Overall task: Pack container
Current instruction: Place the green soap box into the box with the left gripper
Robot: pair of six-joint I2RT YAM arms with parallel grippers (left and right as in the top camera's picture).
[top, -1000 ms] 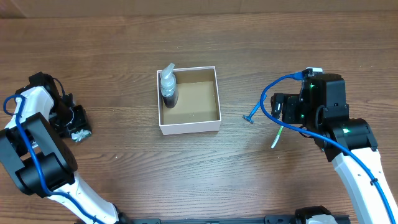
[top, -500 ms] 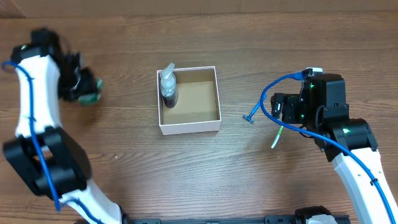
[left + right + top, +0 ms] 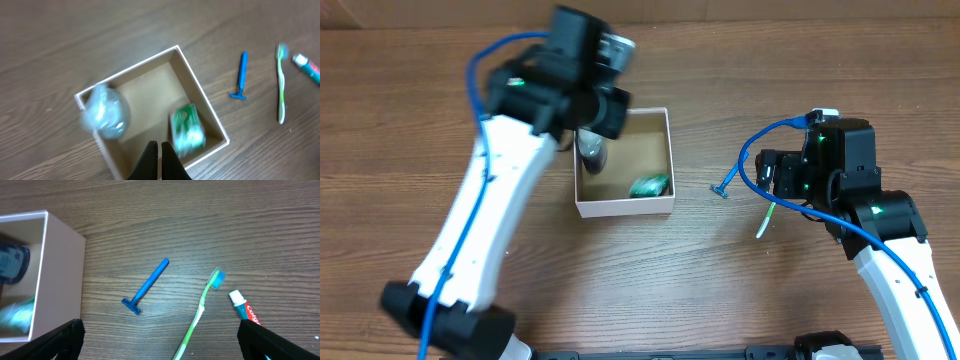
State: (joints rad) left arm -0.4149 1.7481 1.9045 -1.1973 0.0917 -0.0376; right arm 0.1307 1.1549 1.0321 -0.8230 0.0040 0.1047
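Container: small, square, open-topped, with thin white walls and a brown cardboard floor, sitting mid-way across the wood-grain table. Readable writing is sparse. The green packet inside the container is too blurred to read. The toothpaste tube out to the container's right shows red letters that look like "Col", the rest hidden. The container's footprint is square, so it has no real long axis. Its mouth faces straight up, and its walls run nearly parallel to the overhead frame edges with a slight skew. The green packet is at the container's near-right corner, close to the front wall; it is smeared, so I cannot tell if it is resting flat. A spray bottle stands upright in the container's far-left corner, with a clear pump head and a dark body, partly under the left arm. The left gripper hangs directly above the container, fingers pressed together with only a hairline slit and nothing between them. A blue razor lies just right of the container, head toward the near side. The green toothbrush lies beyond the razor, apart from it, and the toothpaste tube sits just past the brush head. The right gripper is well to the container's right, above those three items, fingers spread wide and empty.
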